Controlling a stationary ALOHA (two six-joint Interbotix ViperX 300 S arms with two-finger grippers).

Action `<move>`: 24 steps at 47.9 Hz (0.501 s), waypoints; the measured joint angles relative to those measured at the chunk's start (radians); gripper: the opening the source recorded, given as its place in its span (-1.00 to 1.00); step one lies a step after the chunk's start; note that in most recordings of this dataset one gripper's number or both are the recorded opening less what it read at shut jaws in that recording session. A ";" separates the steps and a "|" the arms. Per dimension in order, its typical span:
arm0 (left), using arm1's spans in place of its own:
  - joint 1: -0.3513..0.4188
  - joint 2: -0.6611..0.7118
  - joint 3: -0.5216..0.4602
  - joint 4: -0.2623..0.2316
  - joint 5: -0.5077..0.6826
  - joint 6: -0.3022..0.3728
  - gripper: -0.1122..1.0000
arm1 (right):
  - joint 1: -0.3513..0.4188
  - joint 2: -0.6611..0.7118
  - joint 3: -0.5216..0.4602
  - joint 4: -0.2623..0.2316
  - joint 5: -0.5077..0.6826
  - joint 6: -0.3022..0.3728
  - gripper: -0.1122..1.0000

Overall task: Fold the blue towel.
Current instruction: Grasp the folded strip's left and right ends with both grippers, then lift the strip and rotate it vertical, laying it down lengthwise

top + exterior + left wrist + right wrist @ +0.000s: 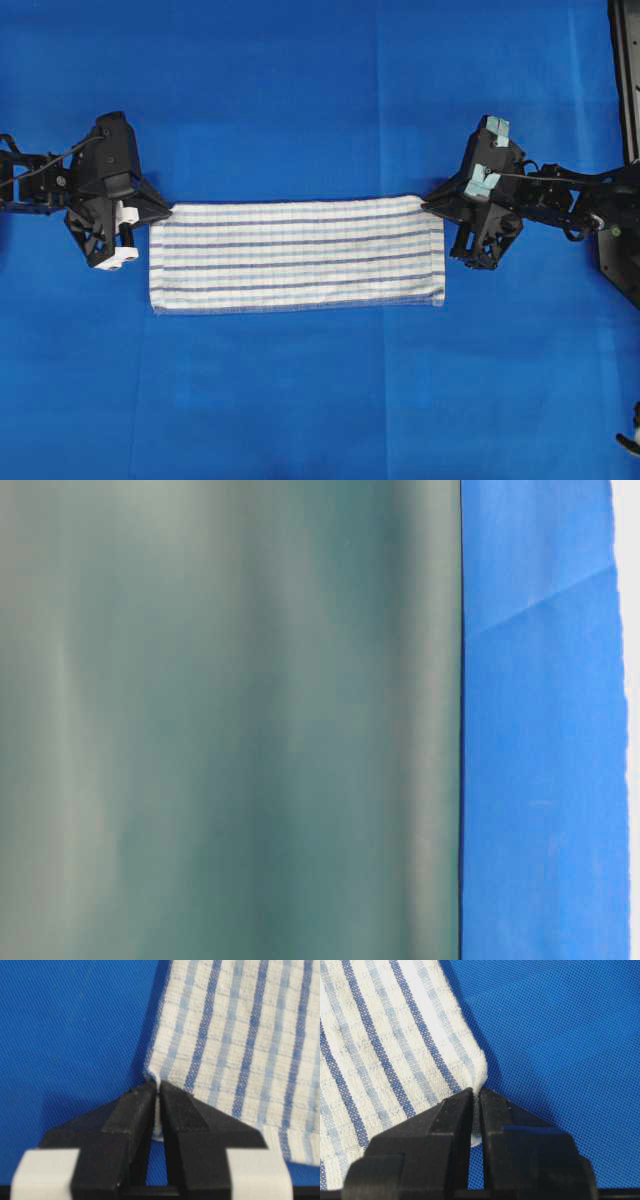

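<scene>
The towel (pixel 297 253), white with thin blue stripes, lies flat as a long narrow rectangle in the middle of the blue table covering (pixel 300 90). My left gripper (pixel 168 209) is at its far left corner, shut on that corner. In the left wrist view the towel (pixel 240 1040) has its corner pinched between the black fingers of the left gripper (pixel 158 1091). My right gripper (pixel 428 205) is at the far right corner, also shut on cloth. The right wrist view shows the towel (pixel 385 1050) with its corner clamped in the right gripper (pixel 476 1094).
A black frame post (pixel 627 70) stands at the right edge, with arm hardware (pixel 615 250) below it. The table-level view is mostly blocked by a blurred grey-green surface (pixel 230 720), with a strip of blue covering (pixel 545 720) at its right.
</scene>
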 measured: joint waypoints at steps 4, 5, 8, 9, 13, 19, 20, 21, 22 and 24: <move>-0.002 -0.044 -0.006 0.002 0.038 0.000 -0.76 | 0.000 -0.009 -0.003 0.000 0.005 -0.002 -0.69; -0.002 -0.057 -0.009 0.002 0.049 0.000 -0.76 | -0.002 -0.014 -0.002 0.002 0.006 -0.002 -0.69; -0.002 -0.098 -0.017 0.002 0.089 0.000 -0.76 | -0.003 -0.035 -0.003 0.002 0.015 -0.006 -0.69; -0.002 -0.114 -0.020 0.002 0.106 0.002 -0.76 | -0.003 -0.044 -0.003 0.000 0.020 -0.006 -0.69; -0.003 -0.178 -0.037 0.000 0.175 0.002 -0.76 | -0.003 -0.094 -0.003 0.000 0.046 -0.011 -0.69; -0.009 -0.265 -0.055 0.002 0.272 0.003 -0.76 | -0.003 -0.186 -0.003 0.000 0.100 -0.021 -0.69; -0.011 -0.279 -0.058 0.000 0.285 0.003 -0.76 | -0.003 -0.210 -0.005 0.000 0.114 -0.025 -0.69; -0.014 -0.296 -0.063 0.000 0.301 0.003 -0.76 | -0.003 -0.227 -0.006 0.000 0.123 -0.028 -0.69; -0.018 -0.311 -0.066 0.000 0.316 0.003 -0.76 | -0.003 -0.245 -0.008 0.000 0.137 -0.029 -0.69; -0.026 -0.345 -0.074 0.000 0.341 0.003 -0.76 | -0.003 -0.282 -0.011 0.000 0.161 -0.038 -0.69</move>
